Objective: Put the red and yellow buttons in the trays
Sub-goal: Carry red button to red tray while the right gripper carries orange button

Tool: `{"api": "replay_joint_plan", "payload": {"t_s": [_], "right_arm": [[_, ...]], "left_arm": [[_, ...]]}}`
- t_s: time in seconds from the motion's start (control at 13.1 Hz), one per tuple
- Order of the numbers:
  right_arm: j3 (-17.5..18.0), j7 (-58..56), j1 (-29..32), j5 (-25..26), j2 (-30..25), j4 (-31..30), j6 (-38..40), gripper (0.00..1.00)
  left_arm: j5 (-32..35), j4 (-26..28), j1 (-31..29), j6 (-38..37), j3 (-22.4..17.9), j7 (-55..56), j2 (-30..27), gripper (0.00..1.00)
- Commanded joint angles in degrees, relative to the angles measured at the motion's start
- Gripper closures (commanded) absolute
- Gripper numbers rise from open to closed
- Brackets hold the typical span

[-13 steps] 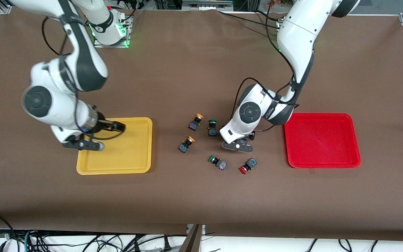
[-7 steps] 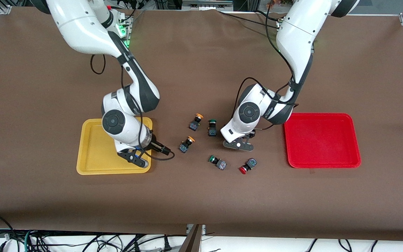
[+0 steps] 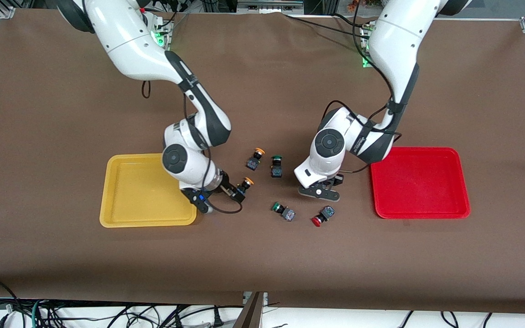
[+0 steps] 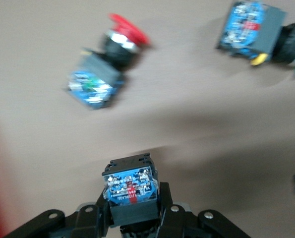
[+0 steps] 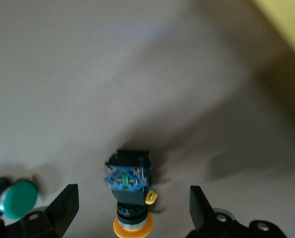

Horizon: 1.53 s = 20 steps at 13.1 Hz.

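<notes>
My right gripper (image 3: 236,193) is open and low beside the yellow tray (image 3: 148,212), its fingers (image 5: 63,208) on either side of a yellow button (image 3: 244,184) that lies on the table, also seen in the right wrist view (image 5: 131,198). A second yellow button (image 3: 255,158) lies farther from the camera. My left gripper (image 3: 319,193) is shut on a dark button body (image 4: 131,191) whose cap is hidden, held just above the table between the loose buttons and the red tray (image 3: 419,207). A red button (image 3: 321,216) lies nearer the camera, also seen in the left wrist view (image 4: 107,64).
Two green-capped buttons lie among the others, one (image 3: 276,165) by the farther yellow button and one (image 3: 283,211) beside the red button. Both trays hold nothing. A green cap (image 5: 18,198) shows close to my right gripper's finger.
My right arm has swung from over the yellow tray toward the table's middle, and its open gripper now straddles a yellow button. My left gripper has shifted slightly toward the red tray, and has just closed on its button.
</notes>
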<state>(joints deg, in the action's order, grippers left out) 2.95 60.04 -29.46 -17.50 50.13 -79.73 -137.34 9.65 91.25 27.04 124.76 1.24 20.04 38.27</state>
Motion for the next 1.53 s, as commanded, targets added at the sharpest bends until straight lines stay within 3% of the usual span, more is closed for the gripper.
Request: {"api": "replay_joint_plan", "payload": {"t_s": [0.0,0.15,0.38,0.46,0.53,0.76,0.99,1.07,1.15,1.22,1.38,1.45], "right_arm": [[-0.58,1.57,-1.91,-0.26,1.54,1.25,-1.69,0.01],[-0.58,1.4,-2.35,0.8,2.33,1.07,-3.19,0.15],[-0.93,0.78,-2.53,3.88,2.42,0.98,-3.02,0.64],[-1.02,0.52,-2.36,4.58,2.34,0.98,-2.67,0.75],[-1.02,0.34,-2.01,5.45,1.99,0.98,-2.06,0.79],[-4.08,-2.54,-1.48,8.09,-2.13,1.86,10.03,0.8],[-5.32,-20.42,4.57,8.45,-7.4,2.04,19.64,0.8],[-6.45,-25.62,5.89,8.54,-8.81,0.12,22.27,0.79],[-8.38,-30.37,6.34,8.54,-9.96,-1.73,22.9,0.78],[-10.75,-34.77,6.35,8.54,-10.75,-4.18,22.82,0.75],[-12.96,-38.58,6.35,8.1,-11.81,-8.58,21.86,0.69],[-12.97,-38.59,6.35,8.01,-12.16,-10.51,20.9,0.53]], "left_arm": [[2.04,1.21,-4.78,-9.06,0.25,-12.85,-6.35,0.87],[2.04,1.21,-9.61,-12.78,0.34,-27.53,-7.15,0.87],[1.34,1.3,-14.9,-12.88,0.69,-44.0,-6.63,0.87],[1.34,1.3,-15.52,-12.7,0.69,-46.38,-6.37,0.84],[1.25,1.3,-16.05,-12.35,0.69,-47.89,-5.41,0.81],[1.25,1.92,-19.38,-10.77,0.78,-56.31,-3.73,0.81],[1.16,2.44,-20.97,-7.89,0.87,-60.11,0.31,0.78],[1.16,3.14,-21.41,-6.65,0.87,-60.55,0.58,0.69],[1.16,3.15,-21.5,-6.55,0.87,-60.65,0.41,0.18],[1.16,3.23,-21.42,-6.55,1.13,-61.26,-0.47,0.0],[1.51,2.8,-20.19,-6.55,1.57,-61.18,-3.1,0.0],[0.9,2.27,-20.1,-6.64,1.74,-60.83,-3.89,0.0]]}}
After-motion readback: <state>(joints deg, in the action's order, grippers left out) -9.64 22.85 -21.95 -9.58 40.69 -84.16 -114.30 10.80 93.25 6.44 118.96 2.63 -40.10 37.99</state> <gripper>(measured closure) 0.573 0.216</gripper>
